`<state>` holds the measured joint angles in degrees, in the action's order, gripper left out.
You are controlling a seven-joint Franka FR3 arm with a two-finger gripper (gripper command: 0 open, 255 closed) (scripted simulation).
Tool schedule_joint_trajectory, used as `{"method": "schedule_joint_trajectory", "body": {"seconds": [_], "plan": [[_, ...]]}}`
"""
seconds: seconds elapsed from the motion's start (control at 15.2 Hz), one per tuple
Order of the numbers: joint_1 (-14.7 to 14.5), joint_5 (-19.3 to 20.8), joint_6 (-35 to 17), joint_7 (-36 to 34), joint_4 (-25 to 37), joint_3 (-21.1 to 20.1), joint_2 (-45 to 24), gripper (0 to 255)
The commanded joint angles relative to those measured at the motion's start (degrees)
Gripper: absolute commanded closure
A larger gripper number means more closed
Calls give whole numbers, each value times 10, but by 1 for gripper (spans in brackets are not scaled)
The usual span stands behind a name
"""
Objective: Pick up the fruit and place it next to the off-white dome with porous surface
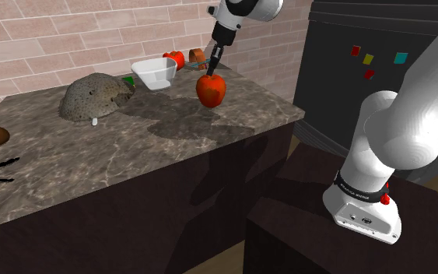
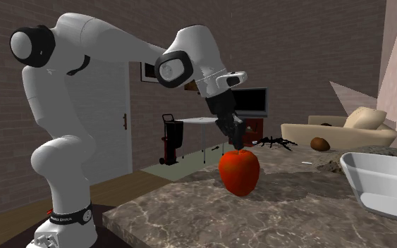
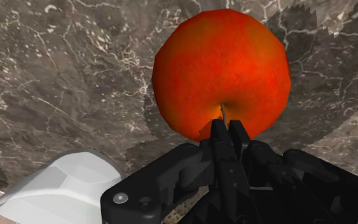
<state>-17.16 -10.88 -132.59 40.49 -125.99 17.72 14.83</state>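
Plainly, the claw (image 3: 229, 126) is pinched on the apple's (image 1: 211, 89) stem, fingers nearly meeting; in the shoulder view the apple is over the counter (image 1: 131, 167), at 3 o'clock from the dome (image 1: 94, 96); bowl (image 1: 154, 72) at its 10 o'clock.

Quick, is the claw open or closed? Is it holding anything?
Claw: closed, pinching the red apple by its stem.

Shoulder view looks down from behind the pincer (image 1: 208, 73), second exterior view faces it low across the counter (image 2: 274, 215), wrist view close above; all share the apple (image 3: 222, 70).
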Motion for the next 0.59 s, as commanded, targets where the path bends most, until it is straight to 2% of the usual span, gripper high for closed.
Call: {"method": "schedule_joint_trajectory", "body": {"seconds": [0.0, 0.26, 0.53], "plan": [[0, 0, 0, 0, 0, 0, 0, 255], [0, 0, 0, 0, 0, 0, 0, 255], [2, 7, 30, -9, 25, -2, 5, 255]]}}
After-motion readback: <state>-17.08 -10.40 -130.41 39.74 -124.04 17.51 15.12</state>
